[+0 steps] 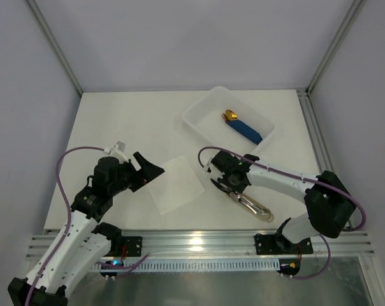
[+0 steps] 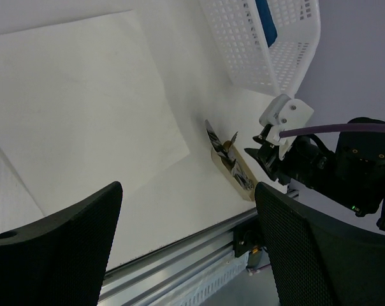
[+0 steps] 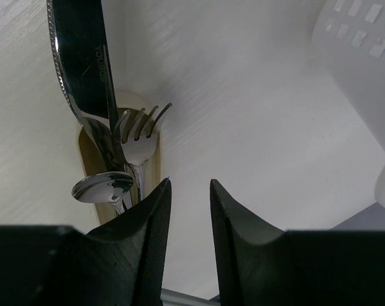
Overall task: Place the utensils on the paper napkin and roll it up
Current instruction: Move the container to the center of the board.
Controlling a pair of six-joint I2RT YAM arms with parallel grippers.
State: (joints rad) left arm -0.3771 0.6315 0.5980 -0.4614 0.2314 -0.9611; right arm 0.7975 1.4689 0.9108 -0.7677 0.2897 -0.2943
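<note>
The utensils point(image 3: 139, 131), a shiny knife, fork and spoon, lie bunched on a beige sleeve point(image 3: 153, 167) on the table. My right gripper point(image 3: 190, 185) hangs just beside them, jaws open by a narrow gap with only bare table between; its left finger point(image 3: 148, 217) overlaps the sleeve's edge. From above, the utensils point(image 1: 253, 206) trail toward the near edge behind the right gripper point(image 1: 232, 187). The paper napkin point(image 1: 175, 183) lies flat and unfolded in the middle. My left gripper point(image 1: 151, 169) hovers at its left edge, wide open and empty. The left wrist view shows the napkin point(image 2: 84, 95) and the utensils point(image 2: 231, 162).
A white plastic tray point(image 1: 202, 115) stands at the back right and holds a blue-handled, gold-tipped piece point(image 1: 245, 129). Its perforated wall point(image 2: 269, 57) shows in the left wrist view. An aluminium rail point(image 1: 199, 241) runs along the near table edge. Grey walls enclose the table.
</note>
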